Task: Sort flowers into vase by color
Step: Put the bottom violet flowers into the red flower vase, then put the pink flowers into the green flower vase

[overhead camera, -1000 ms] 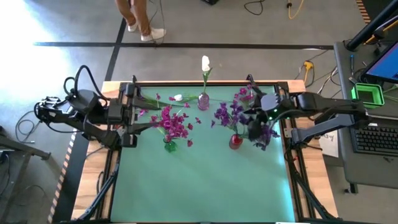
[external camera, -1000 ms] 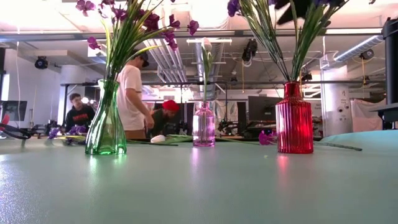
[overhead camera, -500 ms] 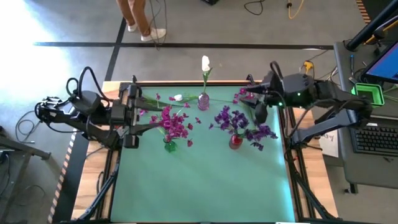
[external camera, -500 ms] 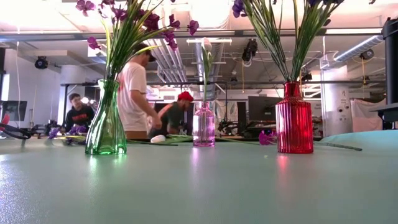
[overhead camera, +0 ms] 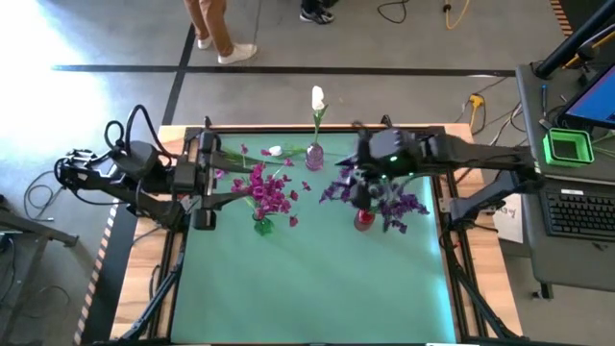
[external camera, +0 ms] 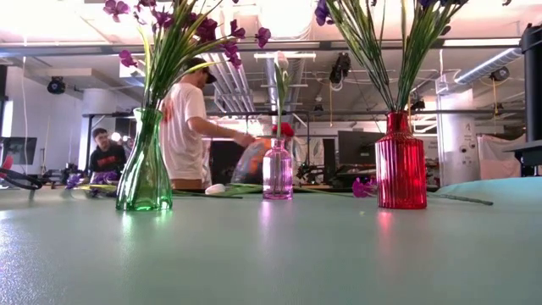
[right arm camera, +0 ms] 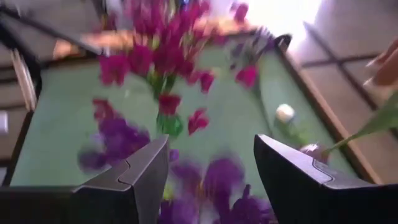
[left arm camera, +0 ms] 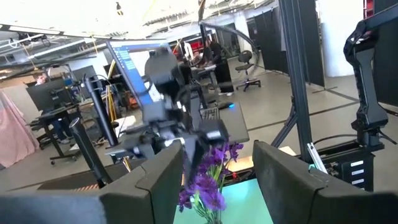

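Both tools apart, empty: right tool (overhead camera: pixel 357 178) above ribbed red glass vase (external camera: pixel 400 163); left tool (overhead camera: pixel 233 188) beside magenta flowers (overhead camera: pixel 266 187).

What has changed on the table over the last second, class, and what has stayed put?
The right hand swung from the table's right side, by way of the far right corner, to above the purple flowers in the red vase, open and holding nothing. The left hand, open at the left edge, all three vases and the loose white bud stayed as they were.
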You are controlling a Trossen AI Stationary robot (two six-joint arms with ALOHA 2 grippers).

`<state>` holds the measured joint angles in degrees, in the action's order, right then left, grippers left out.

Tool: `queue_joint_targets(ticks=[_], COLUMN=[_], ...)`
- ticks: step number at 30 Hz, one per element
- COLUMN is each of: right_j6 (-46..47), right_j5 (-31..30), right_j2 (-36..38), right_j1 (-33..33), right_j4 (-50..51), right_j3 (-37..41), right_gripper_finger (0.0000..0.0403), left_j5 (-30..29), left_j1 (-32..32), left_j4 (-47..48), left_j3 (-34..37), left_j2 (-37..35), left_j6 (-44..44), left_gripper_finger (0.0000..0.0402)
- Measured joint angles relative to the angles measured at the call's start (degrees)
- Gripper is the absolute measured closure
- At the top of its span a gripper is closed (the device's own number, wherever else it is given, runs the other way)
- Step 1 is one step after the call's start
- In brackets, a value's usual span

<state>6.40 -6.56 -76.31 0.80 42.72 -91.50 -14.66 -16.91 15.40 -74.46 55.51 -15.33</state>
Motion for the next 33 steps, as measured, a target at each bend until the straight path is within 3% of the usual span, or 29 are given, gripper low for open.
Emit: queue_joint_targets(ticks=[8,16,25,29,33], right_j6=[3.55,4.03,3.34,3.23,3.25], right_j5=[0.57,0.40,-7.49,-13.10,-15.55], right_j2=[-3.45,-1.65,1.23,1.27,0.45], right_j1=[0.00,-0.02,-0.01,0.18,2.01], right_j4=[8.50,6.45,6.38,6.70,9.09], right_j3=[0.00,-0.43,-6.88,-10.28,-13.56], right_gripper_finger=[0.0177,0.0177,0.0177,0.0177,0.0177], left_j5=[0.02,0.02,-0.08,-4.88,-17.42], left_j1=[0.02,0.02,0.01,-0.04,-0.02], left_j4=[1.19,1.40,2.95,5.54,12.49], left_j3=[0.02,0.02,0.02,0.02,0.02], left_j2=[0.00,0.00,0.00,-0.01,-0.04], left_j6=[0.55,0.86,2.80,5.25,10.03], left_gripper_finger=[0.0221,0.0221,0.0221,0.0221,0.0221])
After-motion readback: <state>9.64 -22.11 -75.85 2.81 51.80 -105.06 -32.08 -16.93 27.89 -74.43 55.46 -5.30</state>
